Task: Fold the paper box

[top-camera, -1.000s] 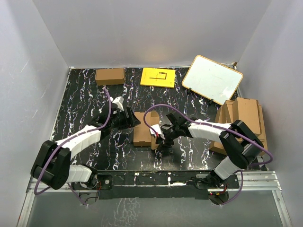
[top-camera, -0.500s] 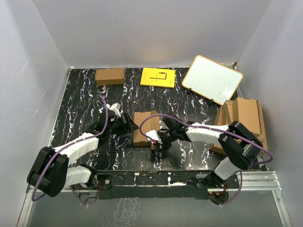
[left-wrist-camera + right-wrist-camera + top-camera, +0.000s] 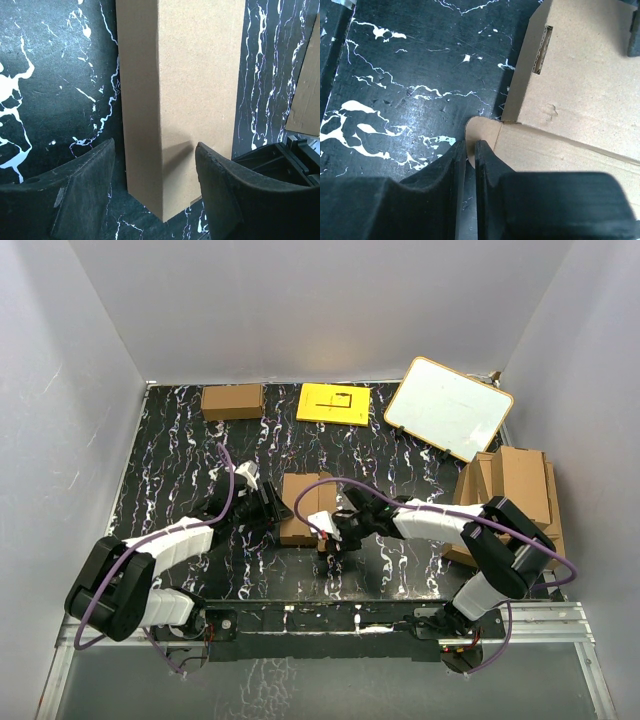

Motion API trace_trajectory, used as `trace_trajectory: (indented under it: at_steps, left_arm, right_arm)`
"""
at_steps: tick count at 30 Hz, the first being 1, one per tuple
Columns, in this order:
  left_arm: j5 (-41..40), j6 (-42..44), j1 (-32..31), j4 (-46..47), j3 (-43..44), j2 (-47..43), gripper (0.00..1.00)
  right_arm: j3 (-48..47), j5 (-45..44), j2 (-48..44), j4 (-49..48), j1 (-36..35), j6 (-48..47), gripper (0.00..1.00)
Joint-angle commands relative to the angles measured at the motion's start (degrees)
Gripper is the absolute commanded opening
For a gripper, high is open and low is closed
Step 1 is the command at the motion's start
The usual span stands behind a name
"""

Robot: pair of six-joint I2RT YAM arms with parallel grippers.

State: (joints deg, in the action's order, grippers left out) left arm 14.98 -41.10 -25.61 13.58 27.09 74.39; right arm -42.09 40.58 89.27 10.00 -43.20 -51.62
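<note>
Left gripper stood apart, straddling a folded edge of the paper box; the right gripper was clamped on its rounded flap tab. Pale walls enclosed the black, white-veined desk on three sides. The box sat near the desk's centre, its faces unmarked, with bare desk to its left.

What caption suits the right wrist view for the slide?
Close-up: right gripper pinches a rounded corner tab of the paper box on the black marbled table.
</note>
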Motion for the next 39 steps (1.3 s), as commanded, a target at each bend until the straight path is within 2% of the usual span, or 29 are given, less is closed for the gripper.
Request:
trace_trajectory:
  at_steps: [1, 7, 20, 39]
  left_arm:
    - [-0.8, 1.1, 0.2, 0.3, -0.5, 0.0, 0.62]
    - [-0.8, 1.7, 0.2, 0.4, -1.2, 1.3, 0.59]
    - [1.0, 2.6, 0.2, 0.0, -0.2, 3.7, 0.58]
    - [1.9, -0.3, 0.2, -0.9, 0.6, 3.7, 0.57]
  right_arm:
    - [-1.8, 2.3, -0.4, -3.0, 1.3, 3.6, 0.16]
    - [-2.6, 3.9, -0.3, -3.9, 4.0, 8.0, 0.13]
    - [-4.5, 1.7, 1.0, -4.7, 4.5, 14.1, 0.08]
    - [-6.1, 2.0, 0.9, -4.4, 4.5, 17.1, 0.08]
